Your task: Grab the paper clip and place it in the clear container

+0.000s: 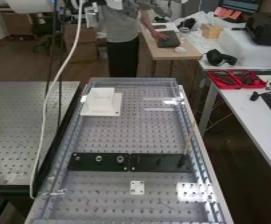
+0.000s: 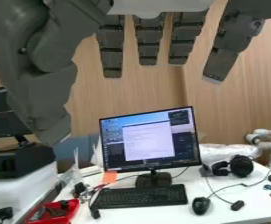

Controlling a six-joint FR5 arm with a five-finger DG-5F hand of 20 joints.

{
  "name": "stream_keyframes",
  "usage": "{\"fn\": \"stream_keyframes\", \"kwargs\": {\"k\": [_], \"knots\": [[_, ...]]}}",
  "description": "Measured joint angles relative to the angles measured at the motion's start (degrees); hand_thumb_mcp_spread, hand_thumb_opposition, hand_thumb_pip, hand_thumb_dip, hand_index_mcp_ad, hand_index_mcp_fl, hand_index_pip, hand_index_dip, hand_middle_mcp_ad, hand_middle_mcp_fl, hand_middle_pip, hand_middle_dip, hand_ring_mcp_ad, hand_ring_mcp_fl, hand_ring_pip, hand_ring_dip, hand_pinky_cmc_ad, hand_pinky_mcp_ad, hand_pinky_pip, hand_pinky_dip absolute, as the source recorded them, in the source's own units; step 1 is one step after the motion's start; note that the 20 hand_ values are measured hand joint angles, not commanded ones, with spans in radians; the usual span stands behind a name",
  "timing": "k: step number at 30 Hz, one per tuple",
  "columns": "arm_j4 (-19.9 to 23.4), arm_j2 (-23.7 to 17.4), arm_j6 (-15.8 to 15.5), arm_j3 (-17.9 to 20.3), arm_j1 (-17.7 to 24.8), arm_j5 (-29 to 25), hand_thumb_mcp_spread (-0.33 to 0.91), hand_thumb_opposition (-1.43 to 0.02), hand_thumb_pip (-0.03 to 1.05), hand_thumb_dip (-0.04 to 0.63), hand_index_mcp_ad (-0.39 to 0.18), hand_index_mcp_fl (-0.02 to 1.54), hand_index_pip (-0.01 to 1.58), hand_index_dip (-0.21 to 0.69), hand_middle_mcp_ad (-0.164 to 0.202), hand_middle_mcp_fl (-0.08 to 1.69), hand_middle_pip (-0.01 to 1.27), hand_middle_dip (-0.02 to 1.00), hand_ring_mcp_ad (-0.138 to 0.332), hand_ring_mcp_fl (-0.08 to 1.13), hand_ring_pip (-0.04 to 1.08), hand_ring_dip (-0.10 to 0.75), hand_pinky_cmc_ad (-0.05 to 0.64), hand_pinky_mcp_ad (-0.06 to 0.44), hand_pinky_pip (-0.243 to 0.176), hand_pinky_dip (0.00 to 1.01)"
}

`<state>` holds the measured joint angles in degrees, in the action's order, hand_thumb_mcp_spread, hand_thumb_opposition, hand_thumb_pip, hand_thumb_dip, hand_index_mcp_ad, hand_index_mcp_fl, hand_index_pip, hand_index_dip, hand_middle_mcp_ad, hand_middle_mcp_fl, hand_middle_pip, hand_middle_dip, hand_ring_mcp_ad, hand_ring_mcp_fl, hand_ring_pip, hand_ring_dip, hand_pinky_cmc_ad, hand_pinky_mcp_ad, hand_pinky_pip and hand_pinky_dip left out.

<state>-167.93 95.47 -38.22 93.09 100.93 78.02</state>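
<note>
No text, label, brand, number or sign is legible.

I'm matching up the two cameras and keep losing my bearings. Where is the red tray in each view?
High view: the red tray is toward the right edge, on the white desk beyond the bench.
Wrist view: the red tray is on the desk, beside the black keyboard.
Shared landmark: the white box near the tray, with a black device on top.
</note>
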Motion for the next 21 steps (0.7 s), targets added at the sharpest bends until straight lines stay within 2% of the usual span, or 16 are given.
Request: {"fn": "stream_keyframes", "kwargs": {"k": [2, 21], "knots": [[0.05, -0.30, -0.35, 0.21, -0.16, -0.08, 0.27, -0.79, 0.59, 0.251, -0.099, 0.23, 0.15, 0.098, 0.073, 0.01, 0.12, 0.17, 0.122, 0.00, 0.14, 0.077, 0.367, 0.293, -0.108, 0.62], [-2.52, -1.54, -1.81, -0.06, -1.26, -0.17, 0.27, -0.79, 0.59, 0.251, -0.099, 0.23, 0.12, 0.113, 0.073, 0.01, 0.13, 0.17, 0.122, 0.00, 0.14, 0.077, 0.363, 0.290, -0.108, 0.62]]}}
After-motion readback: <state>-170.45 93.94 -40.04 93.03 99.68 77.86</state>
